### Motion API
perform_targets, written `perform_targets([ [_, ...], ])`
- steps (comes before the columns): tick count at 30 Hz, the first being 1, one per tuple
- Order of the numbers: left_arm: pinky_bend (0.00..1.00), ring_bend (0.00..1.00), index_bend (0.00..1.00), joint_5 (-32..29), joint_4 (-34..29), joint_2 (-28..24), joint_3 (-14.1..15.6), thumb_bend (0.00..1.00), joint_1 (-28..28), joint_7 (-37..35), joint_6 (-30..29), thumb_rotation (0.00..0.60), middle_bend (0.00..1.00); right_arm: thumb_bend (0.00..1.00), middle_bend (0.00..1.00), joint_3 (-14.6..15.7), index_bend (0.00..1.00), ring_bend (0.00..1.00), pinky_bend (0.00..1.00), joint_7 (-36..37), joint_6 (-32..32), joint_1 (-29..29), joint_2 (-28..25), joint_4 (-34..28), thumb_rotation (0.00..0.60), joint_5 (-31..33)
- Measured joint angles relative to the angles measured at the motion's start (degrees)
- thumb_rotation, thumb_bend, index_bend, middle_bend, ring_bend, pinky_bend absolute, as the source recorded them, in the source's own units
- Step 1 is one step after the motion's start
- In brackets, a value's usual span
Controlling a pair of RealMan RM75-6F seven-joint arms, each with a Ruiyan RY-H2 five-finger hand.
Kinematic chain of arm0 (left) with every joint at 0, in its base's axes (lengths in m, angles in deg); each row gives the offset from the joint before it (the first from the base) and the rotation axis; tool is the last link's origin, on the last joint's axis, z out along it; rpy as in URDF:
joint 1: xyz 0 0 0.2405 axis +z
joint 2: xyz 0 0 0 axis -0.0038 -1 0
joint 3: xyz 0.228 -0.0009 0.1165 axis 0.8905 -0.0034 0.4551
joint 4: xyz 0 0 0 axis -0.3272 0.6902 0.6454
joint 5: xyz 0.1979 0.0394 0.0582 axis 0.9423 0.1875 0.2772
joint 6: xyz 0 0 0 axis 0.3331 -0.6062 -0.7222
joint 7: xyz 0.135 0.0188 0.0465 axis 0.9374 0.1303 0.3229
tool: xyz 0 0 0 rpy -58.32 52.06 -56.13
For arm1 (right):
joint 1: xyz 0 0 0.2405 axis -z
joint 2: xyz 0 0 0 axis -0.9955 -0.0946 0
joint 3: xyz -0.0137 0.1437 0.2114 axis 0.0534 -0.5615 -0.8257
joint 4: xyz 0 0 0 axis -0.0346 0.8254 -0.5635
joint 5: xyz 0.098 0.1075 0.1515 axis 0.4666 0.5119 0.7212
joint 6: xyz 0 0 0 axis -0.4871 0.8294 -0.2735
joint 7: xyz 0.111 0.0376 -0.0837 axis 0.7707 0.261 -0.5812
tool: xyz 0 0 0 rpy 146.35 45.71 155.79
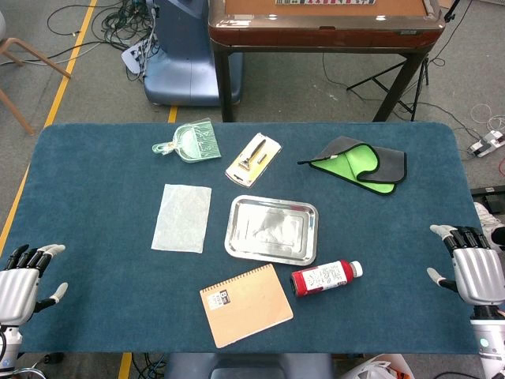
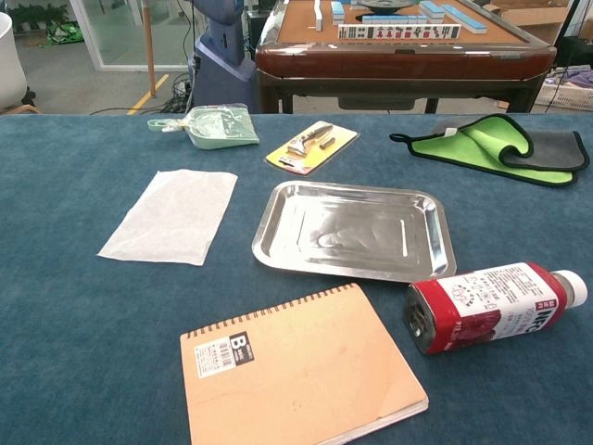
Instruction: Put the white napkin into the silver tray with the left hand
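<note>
A white napkin (image 1: 182, 217) (image 2: 172, 214) lies flat on the blue table, just left of the silver tray (image 1: 272, 230) (image 2: 352, 230), which holds nothing. My left hand (image 1: 22, 282) hovers at the table's near left edge, far from the napkin, fingers apart and holding nothing. My right hand (image 1: 472, 268) is at the near right edge, also with spread fingers and nothing in it. Neither hand shows in the chest view.
A tan spiral notebook (image 1: 245, 304) and a red bottle (image 1: 325, 277) lie in front of the tray. Behind it are a green dustpan (image 1: 192, 142), a razor on a yellow card (image 1: 253, 158) and a green-grey cloth (image 1: 359, 163). A wooden table (image 1: 323, 24) stands beyond.
</note>
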Motion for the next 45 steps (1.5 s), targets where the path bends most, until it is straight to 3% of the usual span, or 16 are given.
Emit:
perform_targets([
  [10, 0.1, 0.21, 0.26, 1.7, 0.5, 0.2, 0.1, 0.23, -1.6, -1.0, 1.7, 0.6, 0.25, 0.08, 0.26, -0.4, 0.24, 0.19, 0.19, 0.1, 0.7, 0.3, -0.9, -0.1, 0.6, 0.1],
  [22, 0.1, 0.22, 0.29, 4.7, 3.6, 1.6, -0.7, 0.23, -7.7, -6.4, 7.4, 0.6, 0.25, 0.08, 0.26, -2.5, 0.24, 0.19, 0.19, -1.4, 2.8, 0.4, -3.4, -1.6, 0.6, 1.1],
  [33, 0.1, 0.22, 0.32, 7.1, 11.6, 6.7, -1.2, 0.23, -16.5, -11.0, 16.3, 0.6, 0.25, 0.08, 0.26, -2.5, 0.24, 0.19, 0.19, -1.9, 2.2, 0.0, -4.5, -2.9, 0.6, 0.9],
  [45, 0.1, 0.21, 0.26, 7.6, 22.8, 15.4, -1.4, 0.23, -22.2, -11.4, 19.9, 0.6, 0.25, 0.08, 0.26, -2.1, 0.24, 0.19, 0.19, -1.7, 2.3, 0.4, -4.7, -3.3, 0.6, 1.1],
])
